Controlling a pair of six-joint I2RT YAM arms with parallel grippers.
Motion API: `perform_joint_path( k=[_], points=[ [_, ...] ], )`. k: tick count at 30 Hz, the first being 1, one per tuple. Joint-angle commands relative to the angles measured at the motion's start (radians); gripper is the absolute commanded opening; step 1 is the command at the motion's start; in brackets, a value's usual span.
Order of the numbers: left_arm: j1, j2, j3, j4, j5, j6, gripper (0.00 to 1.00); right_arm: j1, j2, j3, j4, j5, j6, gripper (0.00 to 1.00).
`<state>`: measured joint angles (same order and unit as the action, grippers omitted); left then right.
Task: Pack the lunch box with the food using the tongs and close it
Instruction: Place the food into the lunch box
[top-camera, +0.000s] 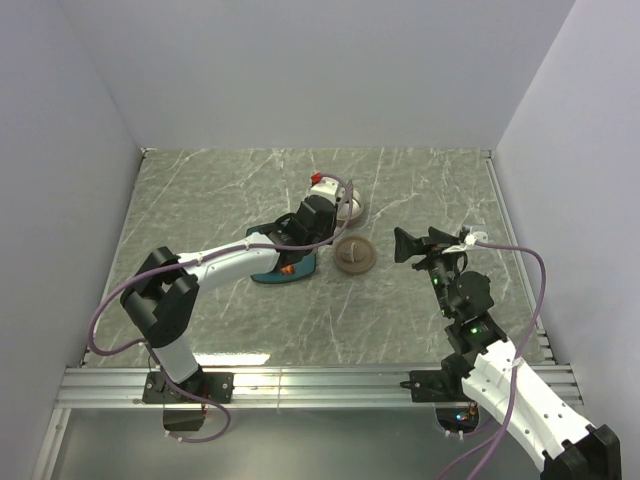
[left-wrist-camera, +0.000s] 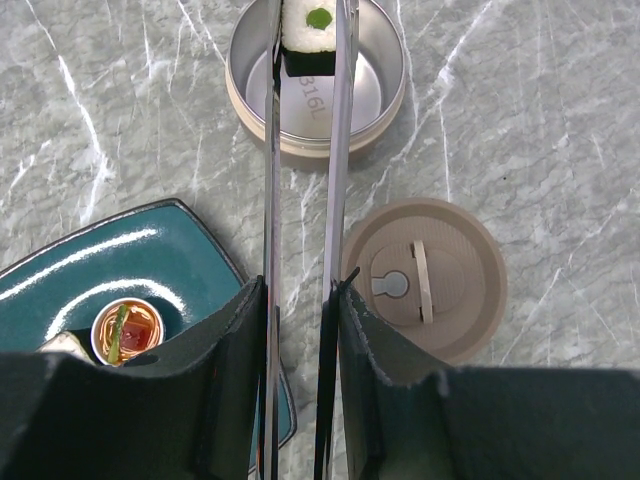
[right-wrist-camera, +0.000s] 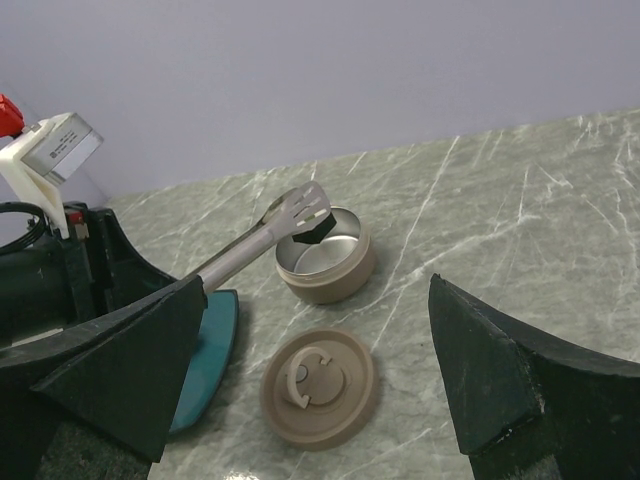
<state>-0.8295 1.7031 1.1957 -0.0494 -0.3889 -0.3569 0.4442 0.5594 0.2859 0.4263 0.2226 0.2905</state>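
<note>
Near edge: both arm bases. On the R side the right gripper (top-camera: 421, 243) hangs over the surface (top-camera: 200, 200) w/ fingers spread wide, nothing btwn them, facing the middle. Next out, approx. mid-surface, is the lid (left-wrist-camera: 424, 280), flat on the marble, knob side up. It sits just beside the teal plate (left-wrist-camera: 150, 260), which lies to its L and carries a round orange-red piece (left-wrist-camera: 127, 330) w/ a pale bit next to it. Over the plate's R side the left gripper (left-wrist-camera: 300, 300) is part-closed, clamping the tongs (left-wrist-camera: 339, 160) near their joined end. The tongs' long axis runs straight out from those fingers toward the far edge, arms nearly parallel, tips pinching a sushi roll (left-wrist-camera: 316, 30). Farthest out is the lunch box (left-wrist-camera: 392, 90), open, just beyond the lid. The roll is right over its mouth at abt rim height; can't tell if it touches the floor. So the drop prob. needs no sideways travel, only easing the L fingers so the tongs spring apart. For closing, the L arm is nearer the lid.
</note>
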Motion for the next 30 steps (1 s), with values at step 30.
perform_joint_path(
  k=[30],
  points=[
    [0.006, -0.227, -0.146, 0.072, -0.114, -0.063, 0.49, -0.009, 0.034, -0.001, 0.061, 0.004, -0.011, 1.0]
  ],
)
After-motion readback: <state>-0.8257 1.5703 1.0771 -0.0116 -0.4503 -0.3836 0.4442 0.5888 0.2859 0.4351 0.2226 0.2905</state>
